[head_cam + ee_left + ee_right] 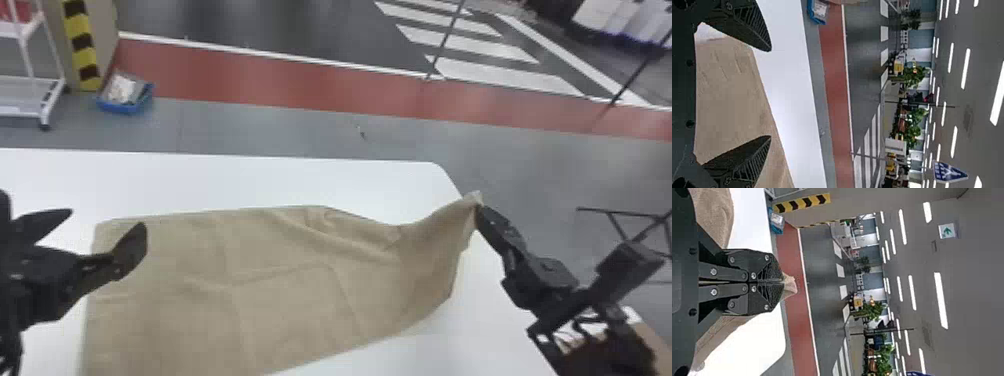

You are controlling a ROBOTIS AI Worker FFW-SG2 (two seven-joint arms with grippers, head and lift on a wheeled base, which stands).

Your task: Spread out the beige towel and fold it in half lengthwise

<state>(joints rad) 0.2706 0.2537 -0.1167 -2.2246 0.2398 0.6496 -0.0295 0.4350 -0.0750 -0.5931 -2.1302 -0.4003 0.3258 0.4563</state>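
A beige towel (280, 295) lies across the white surface (225, 180), lower centre; the right end effector (478, 206) grips its upper-right corner, the left end effector (108, 220) open near its upper-left corner.

A hand could pass over the white table (200, 182) beyond the towel (300, 310); 2 obstacles flank it: left gripper (108, 219), right gripper (479, 206) with lifted corner

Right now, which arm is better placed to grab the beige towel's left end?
Left, I'd judge. The left gripper is open near the far left corner of the beige towel, while the right gripper is shut on the towel's right end and would probably have to let go first.
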